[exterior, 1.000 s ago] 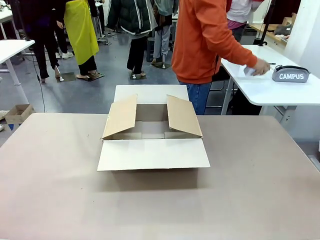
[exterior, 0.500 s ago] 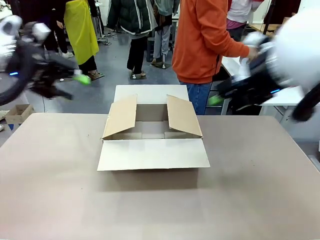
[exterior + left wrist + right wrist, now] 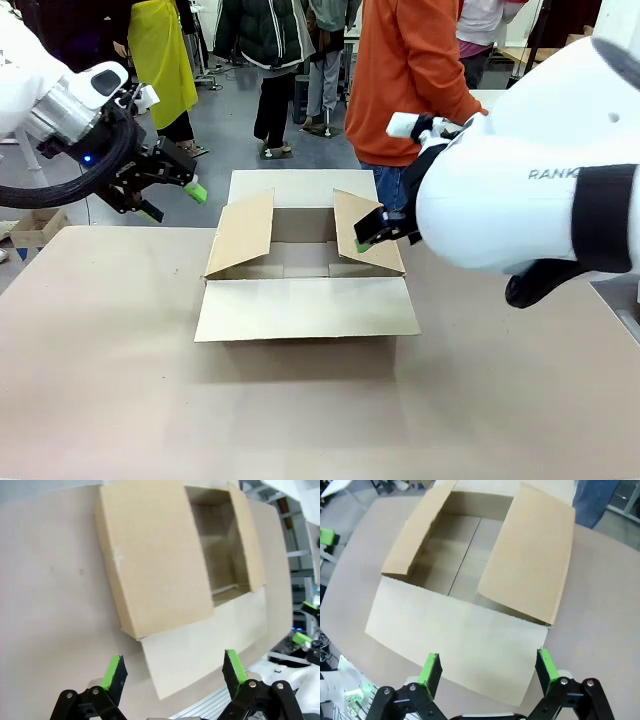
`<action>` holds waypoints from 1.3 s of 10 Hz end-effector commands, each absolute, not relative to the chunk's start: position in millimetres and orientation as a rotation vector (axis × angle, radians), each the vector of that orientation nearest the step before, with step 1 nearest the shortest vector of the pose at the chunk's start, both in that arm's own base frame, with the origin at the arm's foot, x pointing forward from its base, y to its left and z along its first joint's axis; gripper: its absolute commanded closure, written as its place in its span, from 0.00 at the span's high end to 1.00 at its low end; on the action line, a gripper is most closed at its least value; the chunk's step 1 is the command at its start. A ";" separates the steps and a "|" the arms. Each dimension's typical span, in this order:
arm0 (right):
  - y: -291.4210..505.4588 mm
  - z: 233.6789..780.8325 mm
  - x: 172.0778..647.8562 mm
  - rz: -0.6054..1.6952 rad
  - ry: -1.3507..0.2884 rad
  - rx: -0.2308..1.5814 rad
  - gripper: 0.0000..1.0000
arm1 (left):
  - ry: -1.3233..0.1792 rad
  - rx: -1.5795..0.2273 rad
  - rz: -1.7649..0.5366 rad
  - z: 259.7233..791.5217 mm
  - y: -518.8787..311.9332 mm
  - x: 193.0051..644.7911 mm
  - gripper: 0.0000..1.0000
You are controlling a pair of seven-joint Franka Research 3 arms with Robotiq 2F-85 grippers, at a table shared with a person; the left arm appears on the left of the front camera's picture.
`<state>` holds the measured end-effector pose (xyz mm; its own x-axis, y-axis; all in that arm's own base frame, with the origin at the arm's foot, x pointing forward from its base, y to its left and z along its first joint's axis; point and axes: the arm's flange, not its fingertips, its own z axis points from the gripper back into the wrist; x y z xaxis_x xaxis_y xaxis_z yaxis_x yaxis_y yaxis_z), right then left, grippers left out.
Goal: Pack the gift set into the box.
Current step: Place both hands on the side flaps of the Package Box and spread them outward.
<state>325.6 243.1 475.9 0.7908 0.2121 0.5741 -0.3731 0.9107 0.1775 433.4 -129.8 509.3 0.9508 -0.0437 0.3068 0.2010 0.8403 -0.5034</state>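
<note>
Cardboard flaps stand open on the box (image 3: 300, 262), which sits in the middle of the bench (image 3: 300, 420). Its near flap lies flat toward the robot and the two side flaps rise at a slant. In the front view the right hand (image 3: 368, 238) is just beside the right flap, but its fingers overlap there. The right wrist view settles it: the right hand (image 3: 487, 672) is spread wide above the near flap, and the carton's cardboard floor shows beyond. The left hand (image 3: 173, 200) hangs in the air off the box's left side, apart from it. In the left wrist view, the left hand (image 3: 173, 672) is spread too, gripping nothing. Across the bench stands a person (image 3: 405, 80) in an orange top.
</note>
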 end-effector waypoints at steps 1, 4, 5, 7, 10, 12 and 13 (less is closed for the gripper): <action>252.1 462.3 323.7 0.331 -0.518 0.311 1.00 | -0.320 -0.611 -0.143 520.4 -144.4 429.0 1.00; 245.1 473.8 321.3 0.373 -0.635 0.330 1.00 | -0.291 -0.491 -0.024 522.7 -162.7 460.6 1.00; 235.6 472.8 318.8 0.353 -0.669 0.368 1.00 | -0.247 -0.439 0.010 527.7 -185.6 489.4 1.00; 220.3 468.1 311.3 0.318 -0.725 0.415 1.00 | -0.190 -0.300 -0.015 521.5 -233.9 533.6 1.00; 236.7 490.4 329.8 0.289 -0.705 0.385 1.00 | -0.156 -0.168 0.010 495.5 -284.8 553.9 1.00; 236.7 490.4 329.8 0.289 -0.705 0.385 1.00 | -0.174 -0.078 0.092 478.9 -303.9 553.4 1.00; 236.7 490.4 329.8 0.289 -0.705 0.385 1.00 | -0.195 -0.025 0.125 466.7 -313.6 551.4 1.00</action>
